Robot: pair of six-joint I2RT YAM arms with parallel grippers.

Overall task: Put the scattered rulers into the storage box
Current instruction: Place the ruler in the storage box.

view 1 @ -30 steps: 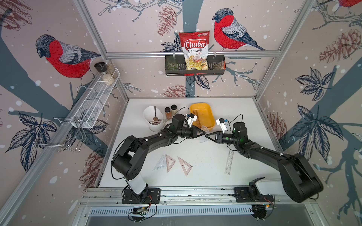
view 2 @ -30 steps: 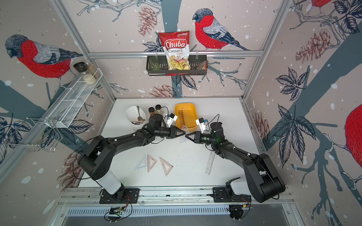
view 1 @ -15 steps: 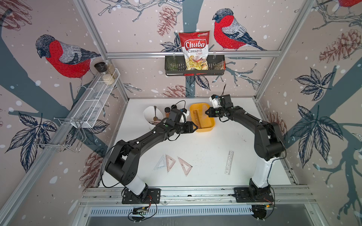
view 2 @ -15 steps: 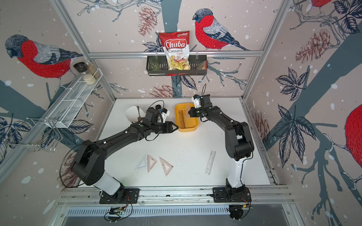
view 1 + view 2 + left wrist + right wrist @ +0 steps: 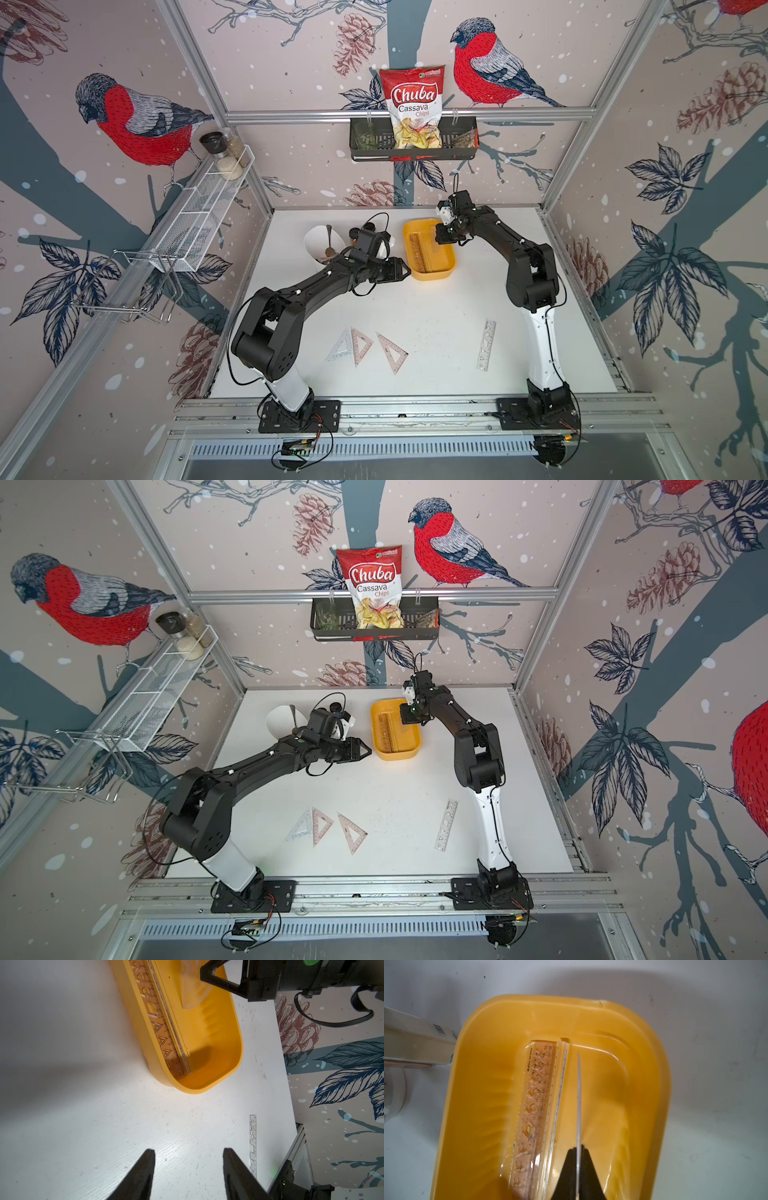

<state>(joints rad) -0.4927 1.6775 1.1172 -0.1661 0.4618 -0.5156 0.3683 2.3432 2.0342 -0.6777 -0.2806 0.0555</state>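
The yellow-orange storage box (image 5: pixel 446 266) (image 5: pixel 409 752) stands at the back of the table. A pinkish stencil ruler (image 5: pixel 537 1105) (image 5: pixel 158 1018) and a clear straight one lie inside it. My right gripper (image 5: pixel 578 1148) (image 5: pixel 440 239) hangs over the box's far end, shut on a clear half-round protractor (image 5: pixel 191 991) held on edge. My left gripper (image 5: pixel 188 1150) (image 5: pixel 405 270) is open and holds nothing, just off the box's near left corner. Three set squares (image 5: pixel 361 345) (image 5: pixel 321 825) and a clear stencil ruler (image 5: pixel 486 345) (image 5: pixel 252 1142) lie flat near the front.
A white bowl with a spoon (image 5: pixel 324 245) and small jars (image 5: pixel 355 235) stand left of the box, close behind my left wrist. A dark wire basket (image 5: pixel 413 143) with a chips bag hangs on the back wall. A white wire shelf (image 5: pixel 199 208) lines the left wall.
A second ago both grippers met over the table's middle. The right arm has since swung back over the box with the clear piece; the left gripper has moved left and opened.
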